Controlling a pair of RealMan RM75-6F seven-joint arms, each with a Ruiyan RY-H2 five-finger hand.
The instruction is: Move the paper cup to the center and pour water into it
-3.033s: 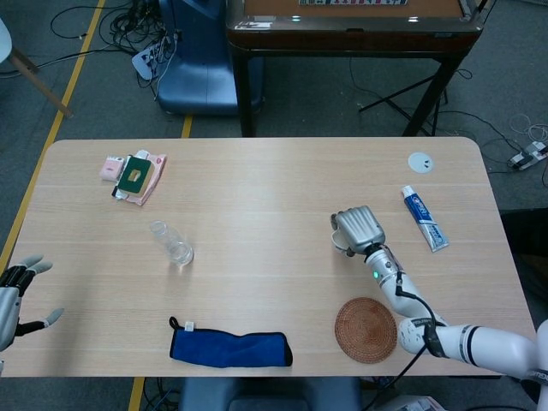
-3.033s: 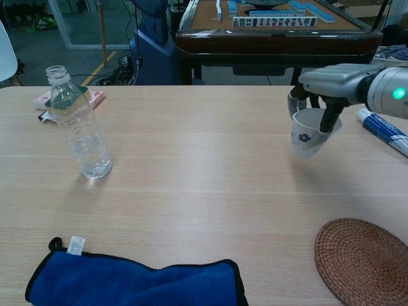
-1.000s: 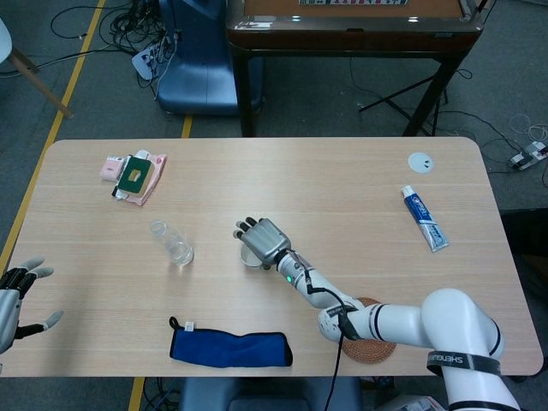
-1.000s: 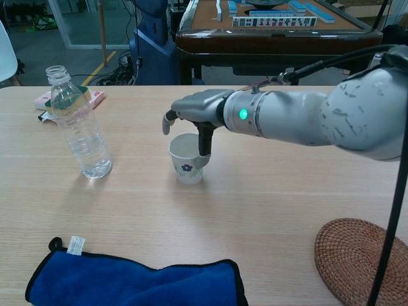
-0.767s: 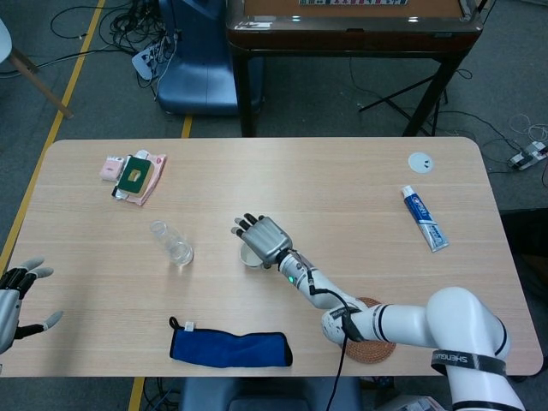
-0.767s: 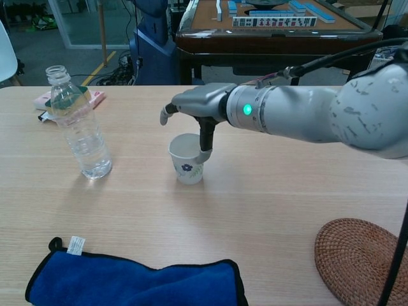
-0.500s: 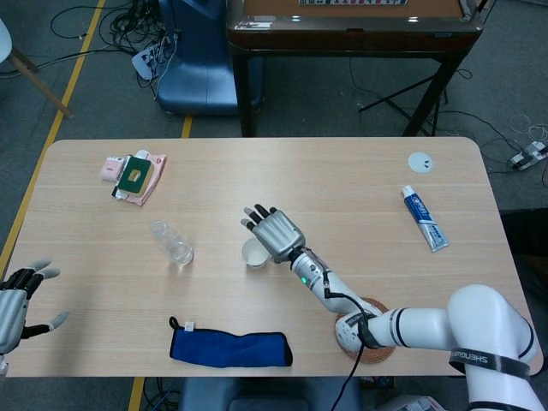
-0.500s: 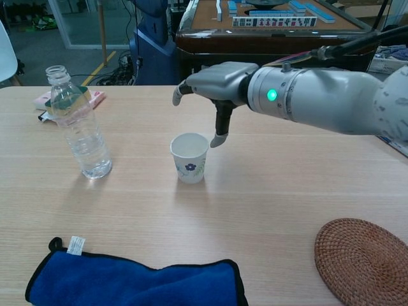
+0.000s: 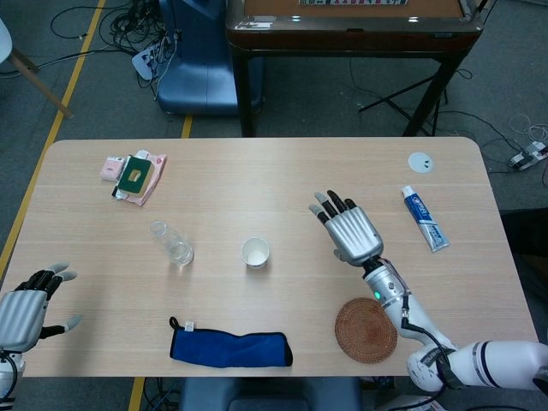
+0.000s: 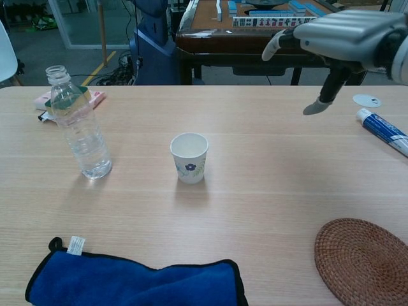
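With white paper cup (image 9: 255,253) standing upright near middle of pale wooden table (image 9: 282,175), first step looks done. Cup free of both hands. Right hand (image 9: 349,229) raised well right of cup, fingers spread, holding nothing. Left hand (image 9: 26,314) at near-left table edge, fingers apart, empty. Uncapped clear plastic water bottle (image 10: 79,128) upright left of cup, ungrasped. Pouring not yet begun.

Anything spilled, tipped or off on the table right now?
Nothing stands out. The paper cup stands upright mid-table, the uncapped water bottle upright to its left, no spill visible. Both the right hand and left hand hold nothing.
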